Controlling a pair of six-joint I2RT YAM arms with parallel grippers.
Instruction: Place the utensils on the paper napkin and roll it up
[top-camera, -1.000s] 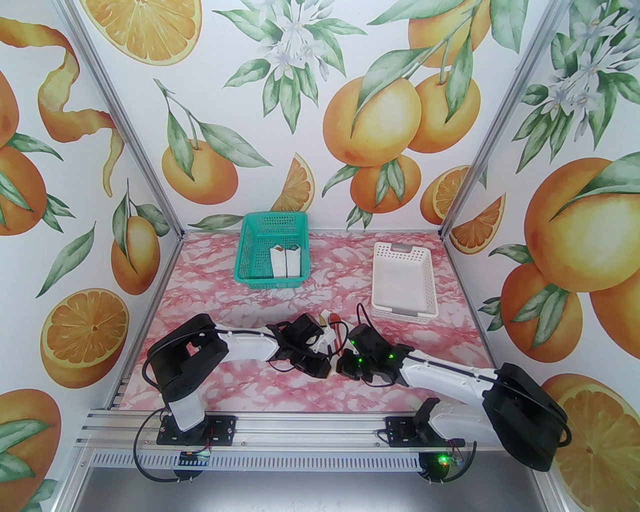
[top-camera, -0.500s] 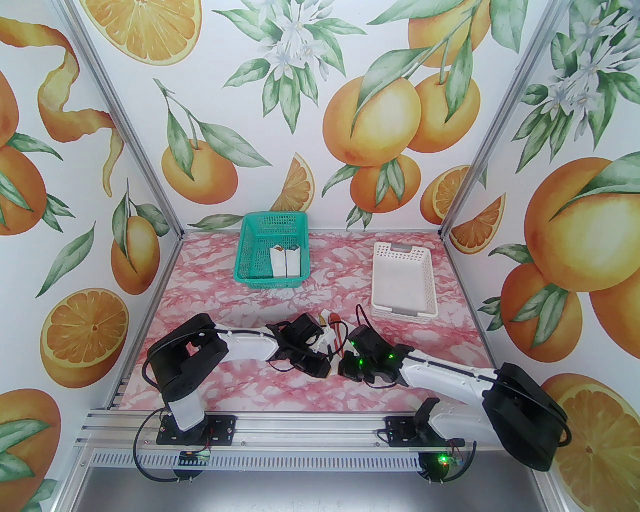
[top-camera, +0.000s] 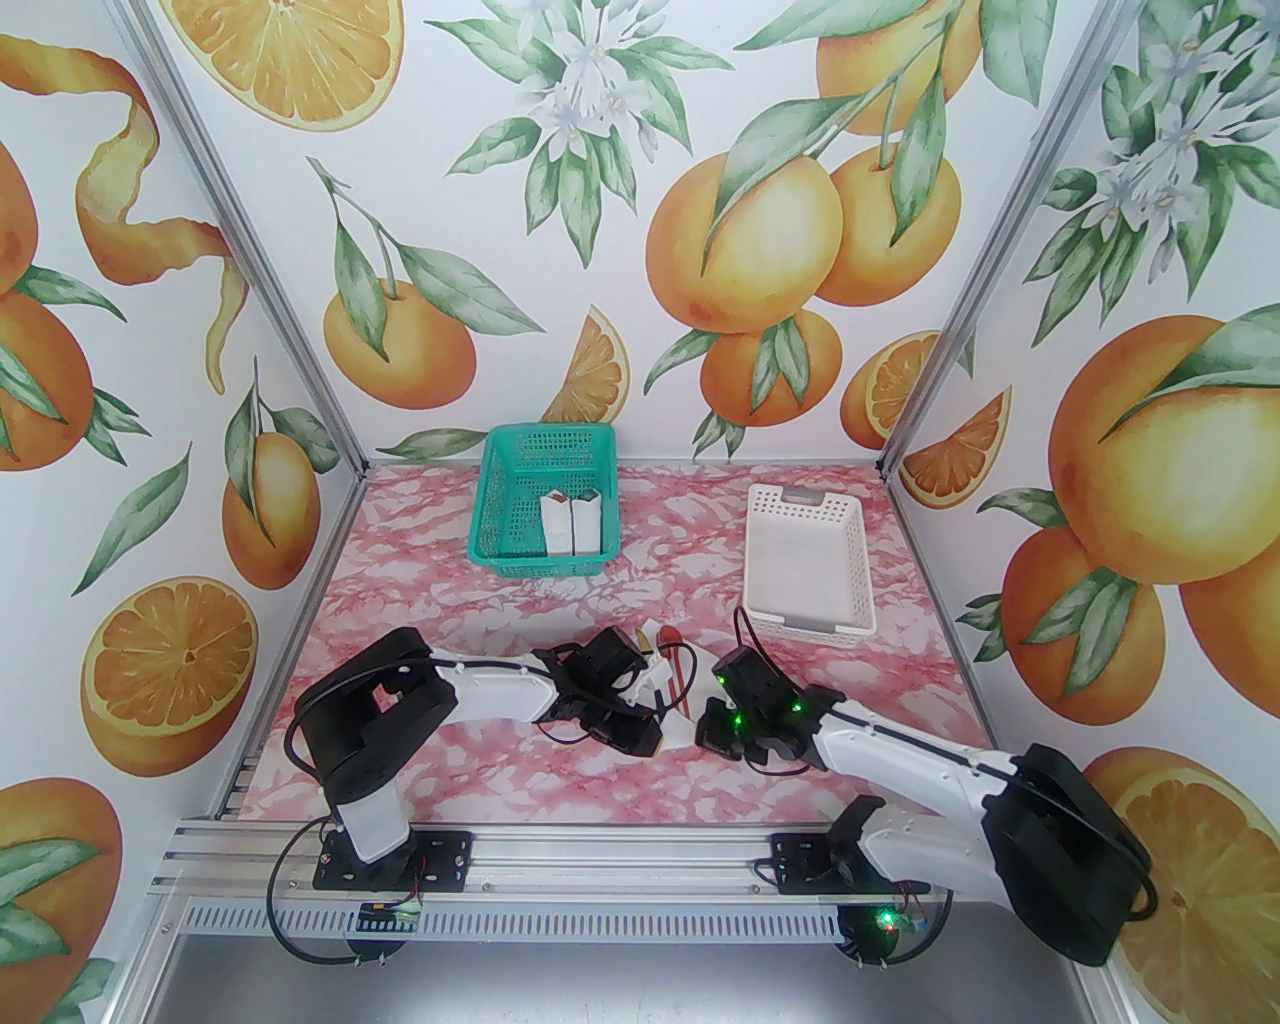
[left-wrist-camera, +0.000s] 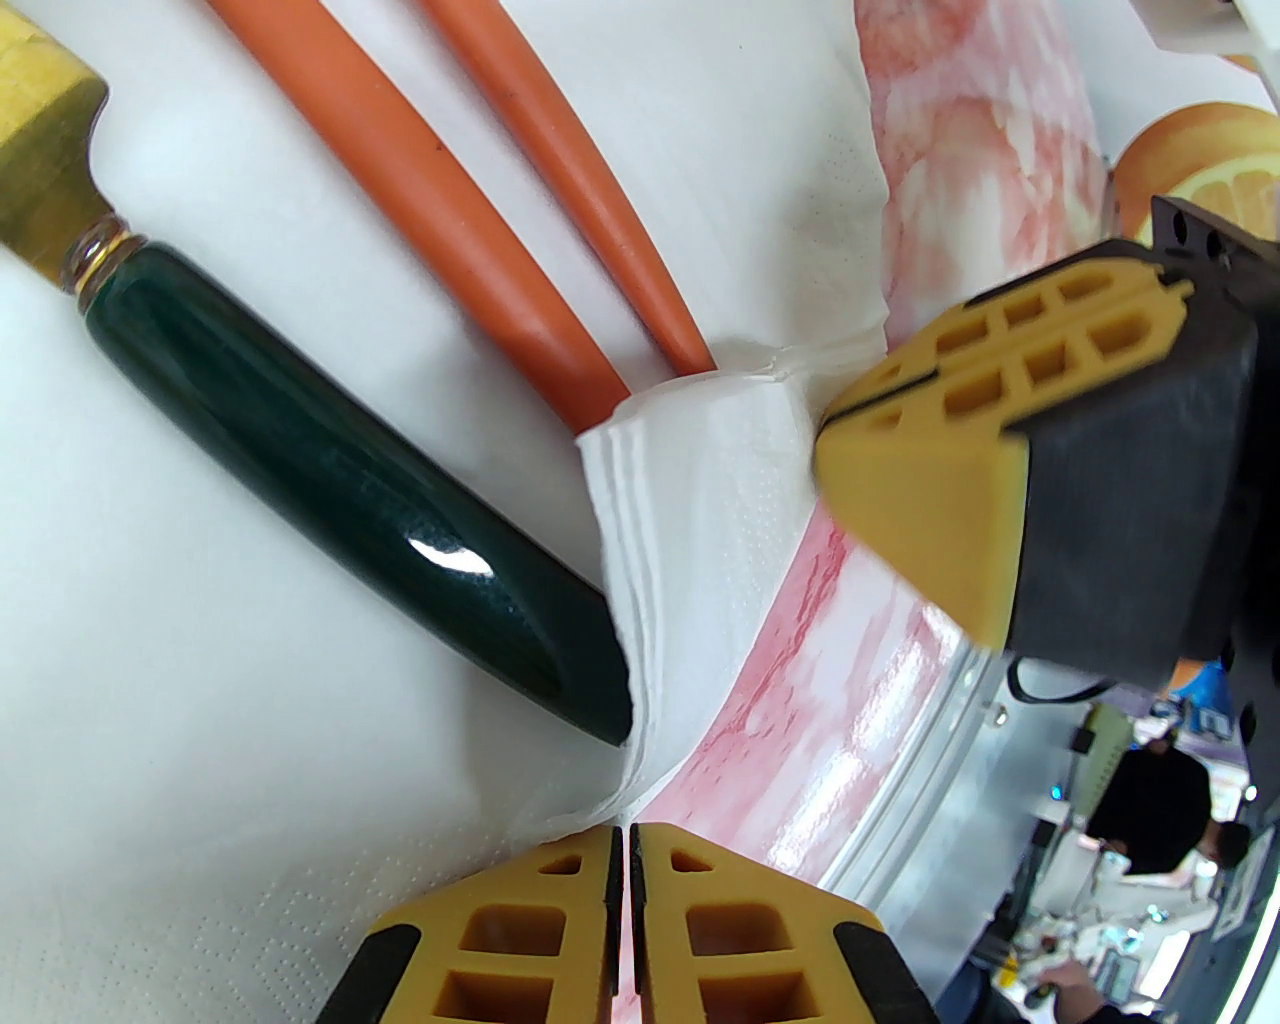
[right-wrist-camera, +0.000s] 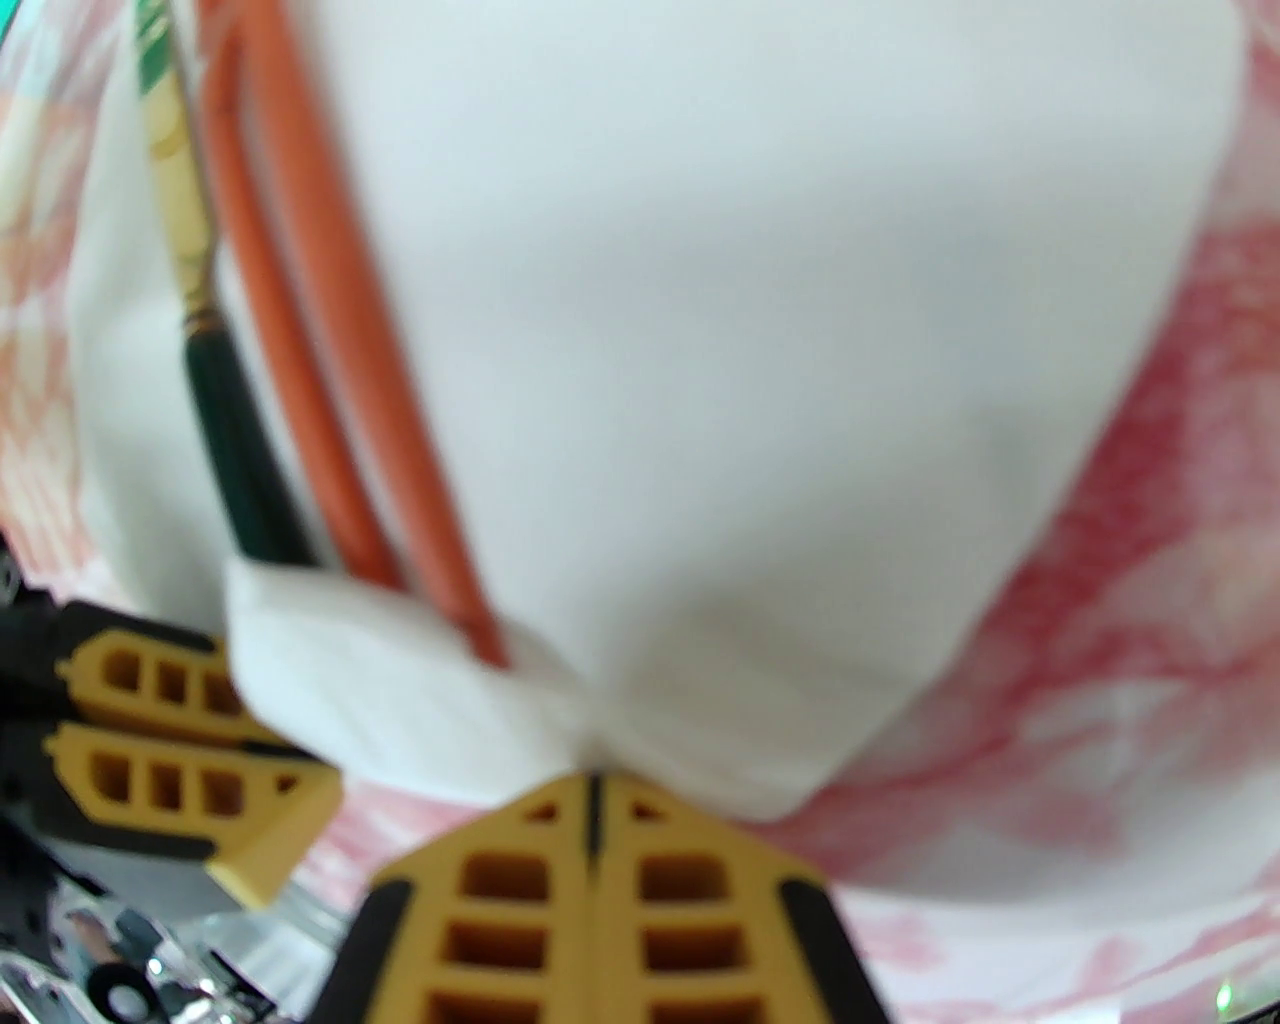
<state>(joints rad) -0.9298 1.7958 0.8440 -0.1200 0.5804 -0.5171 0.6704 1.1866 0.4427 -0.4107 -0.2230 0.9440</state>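
- The pink marbled tabletop (top-camera: 520, 775) shows as a bare strip just beyond the arm bases.
- The left claw (left-wrist-camera: 625, 850) is clenched on the near edge of the paper napkin (left-wrist-camera: 230, 760). Its pads meet with only a thin slit, and the sheet pinches in at their tips. From above, the claw is mostly hidden under its own black wrist.
- The right claw (right-wrist-camera: 593, 785) is clamped on the same near edge, just right of the left one. The paper bunches to a point at its tips. Its wrist view is blurred, so the creases are hard to read.
- Between the two claws the napkin edge is folded up over the handle ends of the utensils (left-wrist-camera: 410, 170), covering their tips.
- The utensils lie side by side on the napkin with their handles near. Two are orange, and to their left is a knife (left-wrist-camera: 330, 480) with a glossy dark green handle and a golden blade.
- Both wrist views cut off the far ends, so spoon and fork cannot be told apart there.
- From above, the wrists hide most of the napkin. A rounded orange spoon bowl (top-camera: 668, 637) pokes out beyond them.
- Far left, a teal basket (top-camera: 492, 500) holds two white wrapped bundles (top-camera: 572, 530) standing in its near right corner; their brown tips are barely visible.
- Far right stands a white basket (top-camera: 855, 570). Its near wall hides part of its floor.
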